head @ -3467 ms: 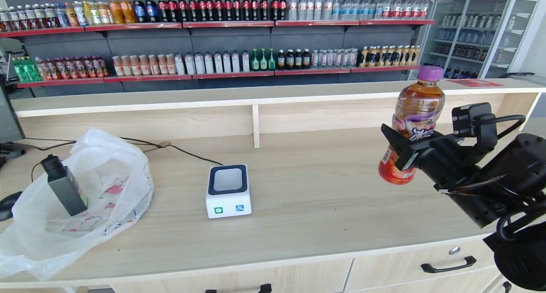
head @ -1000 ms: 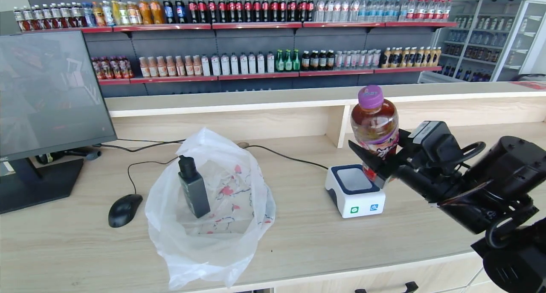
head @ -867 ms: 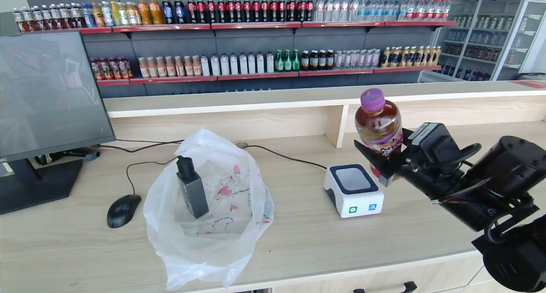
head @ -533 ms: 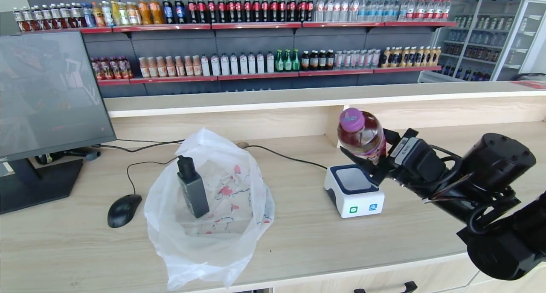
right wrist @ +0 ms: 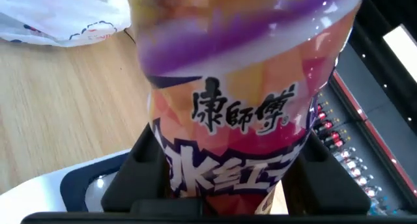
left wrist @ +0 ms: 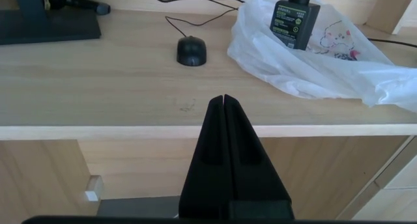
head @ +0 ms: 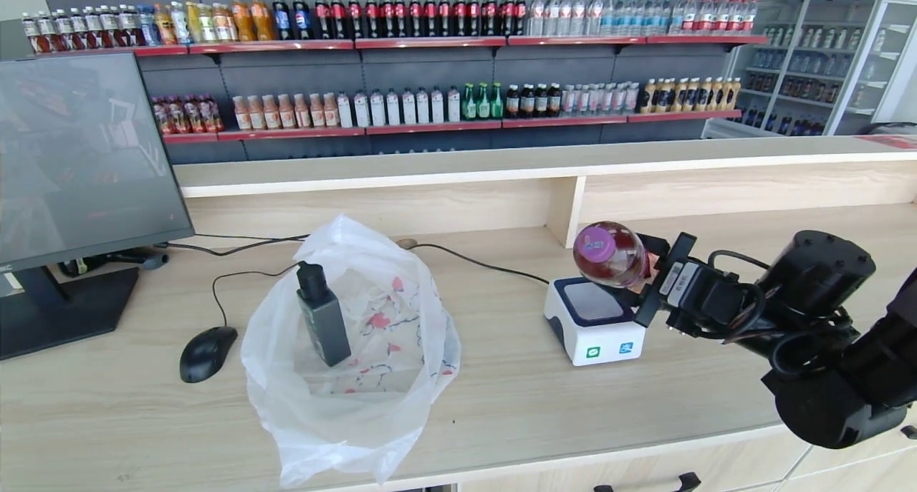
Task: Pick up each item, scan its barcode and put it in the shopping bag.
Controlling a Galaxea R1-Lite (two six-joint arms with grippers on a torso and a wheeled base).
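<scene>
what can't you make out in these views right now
- Barcode on the purple-capped plastic tea bottle: head view, cap faces the camera; right wrist view, the right tool covers the lower label.
- Window of the white square scanner: head view, partly behind bottle and tool.
- Label print on the dark grey rectangular bottle: left wrist view, too small.
- The black monitor: head view, cut off by the left edge.

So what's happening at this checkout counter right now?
The right gripper is shut on a purple-capped drink bottle, holding it tipped over just above the white barcode scanner on the counter. The shopping bag lies open to the scanner's left with a dark bottle already inside. The left gripper is shut and empty, at the counter's front edge.
</scene>
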